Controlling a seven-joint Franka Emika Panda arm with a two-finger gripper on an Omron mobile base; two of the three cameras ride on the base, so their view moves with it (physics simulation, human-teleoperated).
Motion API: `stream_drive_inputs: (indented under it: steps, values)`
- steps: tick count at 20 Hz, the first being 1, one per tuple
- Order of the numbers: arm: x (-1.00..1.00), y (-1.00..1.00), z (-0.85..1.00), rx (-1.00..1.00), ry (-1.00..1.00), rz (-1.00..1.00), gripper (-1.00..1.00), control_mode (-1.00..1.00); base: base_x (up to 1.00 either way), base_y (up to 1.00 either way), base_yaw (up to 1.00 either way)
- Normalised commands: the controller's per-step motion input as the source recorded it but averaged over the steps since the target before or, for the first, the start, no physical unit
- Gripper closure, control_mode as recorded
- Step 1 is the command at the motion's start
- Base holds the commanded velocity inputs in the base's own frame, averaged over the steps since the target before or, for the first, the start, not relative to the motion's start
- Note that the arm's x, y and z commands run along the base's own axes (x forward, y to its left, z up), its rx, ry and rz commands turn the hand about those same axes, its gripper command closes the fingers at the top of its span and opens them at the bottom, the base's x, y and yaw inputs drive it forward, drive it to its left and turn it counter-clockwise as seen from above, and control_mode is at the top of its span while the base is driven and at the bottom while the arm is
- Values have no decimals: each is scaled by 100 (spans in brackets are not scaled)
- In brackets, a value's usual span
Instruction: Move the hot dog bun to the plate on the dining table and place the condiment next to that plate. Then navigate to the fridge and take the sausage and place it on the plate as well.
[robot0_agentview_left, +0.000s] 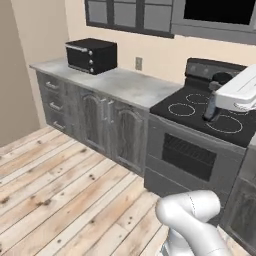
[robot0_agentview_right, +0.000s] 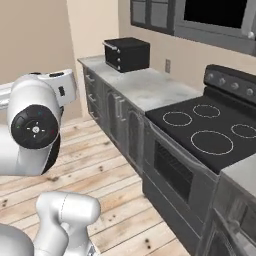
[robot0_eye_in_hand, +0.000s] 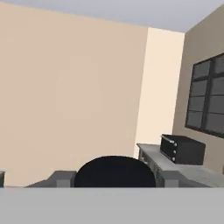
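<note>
The gripper (robot0_eye_in_hand: 114, 179), half closed, appears to clasp the small dark-capped condiment jar (robot0_eye_in_hand: 114, 168) at the lower centre of the hand view. Carry it level and steady, clear of the black glass-topped stove (robot0_agentview_left: 200, 107), while driving toward the dining table.

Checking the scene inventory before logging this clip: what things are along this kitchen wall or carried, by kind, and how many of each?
Toaster oven: 1
Stove: 1
Wall outlet: 1
Condiment, carried between the fingertips: 1
Total: 4
</note>
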Motion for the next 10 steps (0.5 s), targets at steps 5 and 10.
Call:
stream_drive_inputs:
  steps: [5,10]
  values:
    - [0,0,0,0,0,0,100,100,-14,48,78]
    - [0,0,0,0,0,0,100,100,0,32,77]
